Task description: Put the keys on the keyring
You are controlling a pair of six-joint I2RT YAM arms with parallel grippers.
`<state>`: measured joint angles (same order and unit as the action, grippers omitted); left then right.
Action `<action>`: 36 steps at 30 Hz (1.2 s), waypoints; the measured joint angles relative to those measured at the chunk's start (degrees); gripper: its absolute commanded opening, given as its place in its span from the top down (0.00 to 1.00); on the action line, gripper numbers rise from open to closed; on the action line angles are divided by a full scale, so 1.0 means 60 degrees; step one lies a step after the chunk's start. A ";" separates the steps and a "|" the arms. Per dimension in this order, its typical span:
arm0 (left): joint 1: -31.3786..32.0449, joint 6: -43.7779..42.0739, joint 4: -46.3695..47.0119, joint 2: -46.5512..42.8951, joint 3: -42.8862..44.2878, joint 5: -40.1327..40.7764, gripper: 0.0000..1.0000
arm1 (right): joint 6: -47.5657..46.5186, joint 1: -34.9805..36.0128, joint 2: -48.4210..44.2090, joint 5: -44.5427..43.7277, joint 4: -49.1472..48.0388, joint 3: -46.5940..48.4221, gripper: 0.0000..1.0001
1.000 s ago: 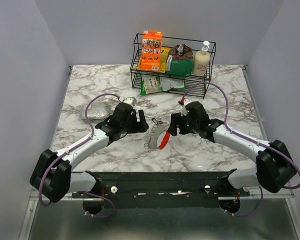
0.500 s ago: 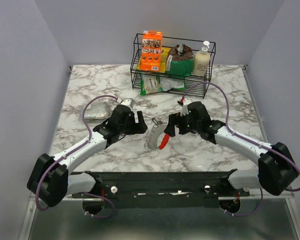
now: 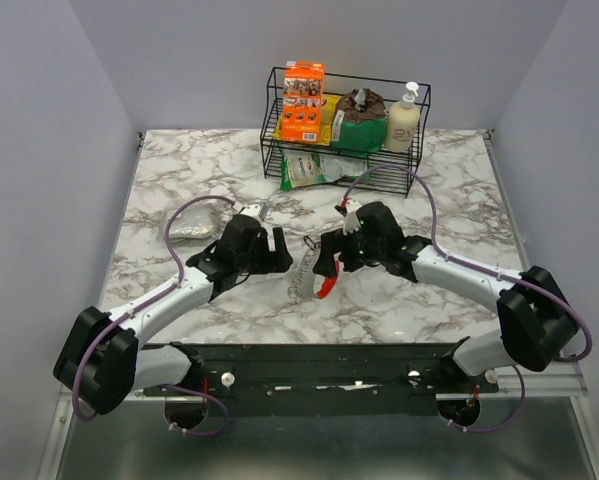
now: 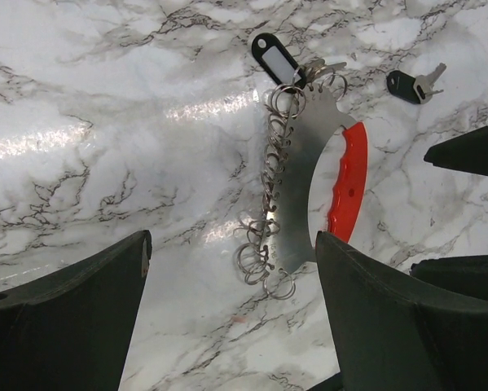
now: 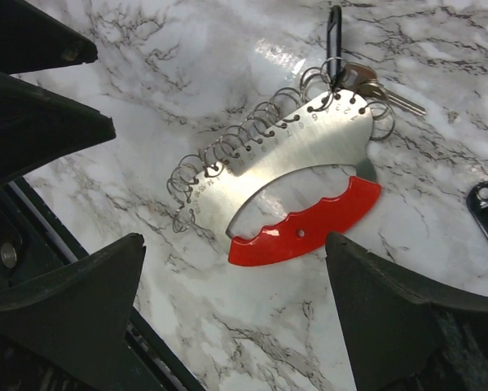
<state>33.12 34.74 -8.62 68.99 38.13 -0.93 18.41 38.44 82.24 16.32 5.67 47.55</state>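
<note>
Left wrist view is showing the left gripper (image 4: 232, 236) hanging over the marble table (image 4: 105, 106), its two dark fingers (image 4: 81, 318) standing wide apart and gripping nothing. Between those fingers and just ahead of their tips, a curved steel plate (image 4: 309, 171) with a red grip (image 4: 349, 183) is lying flat, and a row of split rings (image 4: 268, 204) is running along its outer edge. The keys (image 4: 323, 72) are lying at the end of the plate farthest from this gripper, bunched against the rings there and touching a black tag (image 4: 274, 57). Whether they are threaded on a ring is not clear. Farther out, on the right finger's side, a black-headed key (image 4: 411, 83) is lying apart from the plate.

The right gripper (image 5: 235, 240) is hovering over the same plate with its fingers spread wide and nothing between them. The red grip is lying closest to its fingertips, and the keys are lying beyond the plate, toward its right finger. Seen from above, the two grippers are facing each other across the plate.
</note>
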 measured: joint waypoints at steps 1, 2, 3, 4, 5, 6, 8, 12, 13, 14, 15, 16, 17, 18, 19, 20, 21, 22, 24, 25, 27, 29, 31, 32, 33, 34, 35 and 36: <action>-0.0004 0.0000 0.0015 0.0004 -0.0051 -0.0007 0.10 | 0.0033 0.0084 0.0069 0.0040 -0.0004 0.0058 0.03; 0.0000 0.0004 0.0058 0.0004 -0.0127 -0.0029 0.10 | 0.0055 0.0127 0.0117 0.0076 -0.0004 0.0087 0.04; 0.0000 0.0004 0.0069 0.0004 -0.0182 -0.0044 0.10 | 0.0127 0.0186 0.0175 0.0120 -0.0004 0.0124 0.05; -0.0004 0.0007 0.0087 0.0004 -0.0248 -0.0066 0.10 | 0.0233 0.0237 0.0237 0.0171 -0.0004 0.0146 0.07; -0.0004 0.0007 0.0109 0.0000 -0.0302 -0.0073 0.10 | 0.0299 0.0284 0.0295 0.0208 0.0000 0.0153 0.08; -0.0004 0.0007 0.0131 0.0004 -0.0368 -0.0102 0.10 | 0.0386 0.0310 0.0328 0.0237 0.0011 0.0153 0.09; 0.0000 0.0007 0.0160 0.0000 -0.0506 -0.0135 0.11 | 0.0627 0.0408 0.0404 0.0306 0.0033 0.0153 0.16; 0.0000 0.0040 0.0171 0.0000 -0.0718 -0.0200 0.11 | 0.1158 0.0532 0.0419 0.0503 0.0055 0.0149 0.21; -0.0004 0.0044 0.0182 0.0000 -0.0743 -0.0204 0.11 | 0.1286 0.0572 0.0433 0.0550 0.0055 0.0149 0.23; -0.0004 0.0058 0.0208 0.0000 -0.0772 -0.0211 0.11 | 0.1432 0.0623 0.0459 0.0601 0.0055 0.0149 0.24; -0.0004 0.0073 0.0259 0.0000 -0.0801 -0.0215 0.11 | 0.1541 0.0667 0.0495 0.0645 0.0047 0.0149 0.27; -0.0004 0.0080 0.0284 0.0000 -0.0831 -0.0215 0.11 | 0.1679 0.0721 0.0568 0.0710 0.0026 0.0149 0.29; -0.0004 0.0102 0.0328 0.0000 -0.0874 -0.0219 0.11 | 0.1803 0.0776 0.0670 0.0765 0.0000 0.0149 0.30; -0.0004 0.0117 0.0353 0.0000 -0.0903 -0.0222 0.11 | 0.1989 0.0838 0.0812 0.0831 -0.0015 0.0149 0.31; -0.0004 0.0138 0.0357 0.0000 -0.0936 -0.0222 0.11 | 0.2157 0.0878 0.0943 0.0900 -0.0025 0.0135 0.35; -0.0004 0.0149 0.0357 0.0000 -0.0958 -0.0226 0.11 | 0.2306 0.0922 0.1053 0.0951 -0.0047 0.0113 0.38; -0.0004 0.0157 0.0357 0.0000 -0.0969 -0.0226 0.11 | 0.2484 0.0962 0.1162 0.1013 -0.0124 0.0044 0.39; 0.0000 0.0178 0.0357 -0.0015 -0.0987 -0.0222 0.11 | 0.2681 0.0987 0.1242 0.1086 -0.0237 -0.0069 0.43; -0.0004 0.0197 0.0361 -0.0091 -0.1035 -0.0222 0.11 | 0.3100 0.1031 0.1370 0.1239 -0.0459 -0.0339 0.43; -0.0004 0.0215 0.0364 -0.0157 -0.1071 -0.0219 0.11 | 0.3319 0.1042 0.1446 0.1297 -0.0619 -0.0477 0.43; -0.0004 0.0240 0.0368 -0.0302 -0.1147 -0.0211 0.11 | 0.3763 0.1042 0.1603 0.1446 -0.1005 -0.0772 0.43; -0.0004 0.0259 0.0372 -0.0408 -0.1191 -0.0211 0.11 | 0.4189 0.1042 0.1723 0.1548 -0.1450 -0.1111 0.44; -0.0004 0.0273 0.0390 -0.0452 -0.1213 -0.0211 0.11 | 0.4517 0.1042 0.1810 0.1636 -0.1767 -0.1333 0.48; -0.0004 0.0280 0.0412 -0.0470 -0.1239 -0.0211 0.11 | 0.4656 0.1042 0.1865 0.1687 -0.1974 -0.1421 0.48; -0.0004 0.0288 0.0433 -0.0499 -0.1282 -0.0208 0.11 | 0.4830 0.1042 0.1927 0.1719 -0.2167 -0.1490 0.48; -0.0004 0.0299 0.0441 -0.0521 -0.1333 -0.0204 0.11 | 0.5009 0.1042 0.2004 0.1770 -0.2393 -0.1548 0.48; -0.0004 0.0306 0.0437 -0.0532 -0.1366 -0.0204 0.11 | 0.5129 0.1042 0.2062 0.1803 -0.2586 -0.1581 0.48; 0.0000 0.0324 0.0437 -0.0532 -0.1406 -0.0204 0.11 | 0.5224 0.1042 0.2106 0.1829 -0.2736 -0.1606 0.49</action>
<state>33.12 36.69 -6.00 65.80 29.69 -2.15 49.76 44.69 94.87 27.29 -10.74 37.91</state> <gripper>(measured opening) 0.888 0.520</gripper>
